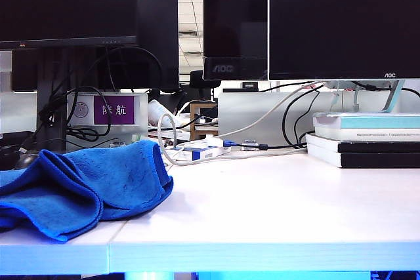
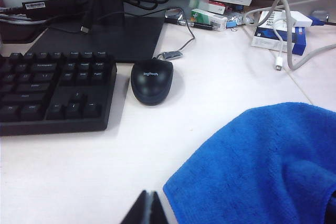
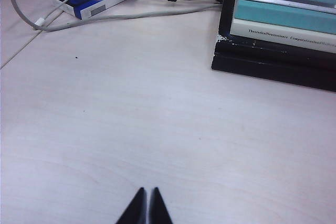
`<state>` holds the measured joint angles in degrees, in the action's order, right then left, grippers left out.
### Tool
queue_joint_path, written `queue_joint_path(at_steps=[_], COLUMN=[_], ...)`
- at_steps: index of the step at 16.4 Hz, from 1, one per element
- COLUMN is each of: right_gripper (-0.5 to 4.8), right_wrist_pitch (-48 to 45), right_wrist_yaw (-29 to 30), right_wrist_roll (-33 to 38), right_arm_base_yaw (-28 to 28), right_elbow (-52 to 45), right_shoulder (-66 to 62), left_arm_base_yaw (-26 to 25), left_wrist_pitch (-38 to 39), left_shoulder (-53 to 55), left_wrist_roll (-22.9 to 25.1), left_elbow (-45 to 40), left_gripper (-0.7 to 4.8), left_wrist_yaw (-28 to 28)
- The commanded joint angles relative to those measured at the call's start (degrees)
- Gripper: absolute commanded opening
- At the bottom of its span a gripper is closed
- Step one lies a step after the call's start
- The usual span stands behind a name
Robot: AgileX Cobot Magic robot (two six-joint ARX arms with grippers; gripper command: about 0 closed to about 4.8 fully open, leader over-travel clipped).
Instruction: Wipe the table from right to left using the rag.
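Rag (image 1: 79, 185) bunched on table (image 1: 275, 208) — left gripper (image 2: 148, 208) beside it, pressed together; right gripper (image 3: 145, 205) pressed together over bare top.

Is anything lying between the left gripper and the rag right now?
Nothing visible. In the left wrist view the left gripper, jaws shut, sits right beside the rag, with only bare table between them. The mouse and keyboard lie farther off.

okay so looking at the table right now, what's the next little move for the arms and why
Probably none beyond parking. The rag lies bunched at the table's left end, free of both grippers. The left gripper and right gripper look shut and empty above bare tabletop, so the wipe seems done.
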<state>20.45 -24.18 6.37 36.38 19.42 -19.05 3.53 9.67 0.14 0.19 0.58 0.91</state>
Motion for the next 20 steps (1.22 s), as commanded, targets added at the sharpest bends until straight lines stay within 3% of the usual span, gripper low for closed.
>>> queue_joint_path(at_steps=[1, 3, 5, 8, 14, 18, 20], right_gripper=[0.22, 0.22, 0.23, 0.23, 0.23, 0.23, 0.22], right_wrist_pitch=[-0.9, -2.4, -7.9, -15.0, -11.9, -11.0, -11.0], right_wrist_yaw=[-1.1, -4.8, -0.7, 6.4, 12.1, 19.0, 19.0], right_wrist_roll=[-1.5, -2.5, -2.6, -2.6, -2.5, -2.6, -2.6], right_arm_base_yaw=[-0.7, -6.7, -15.9, -24.9, -26.9, -32.2, -34.7], right_elbow=[0.0, -1.2, -4.7, -13.1, -19.3, -19.3, -19.3], right_shoulder=[1.4, 2.1, 3.8, 9.2, 18.9, 18.9, 18.9], left_arm_base_yaw=[0.0, 0.0, 0.0, 0.0, 0.0, 0.0, 0.0], left_wrist_pitch=[1.0, 1.0, 1.0, 1.0, 1.0, 1.0, 1.0], left_shoulder=[-0.1, -0.1, -0.1, -0.1, -0.1, -0.1, -0.1], left_wrist_roll=[-0.2, -0.2, -0.2, -0.2, -0.2, -0.2, -0.2], left_elbow=[-0.1, -0.1, -0.1, -0.1, -0.1, -0.1, -0.1], left_gripper=[-0.04, -0.04, -0.04, -0.04, -0.04, -0.04, -0.04], left_wrist_yaw=[0.0, 0.0, 0.0, 0.0, 0.0, 0.0, 0.0])
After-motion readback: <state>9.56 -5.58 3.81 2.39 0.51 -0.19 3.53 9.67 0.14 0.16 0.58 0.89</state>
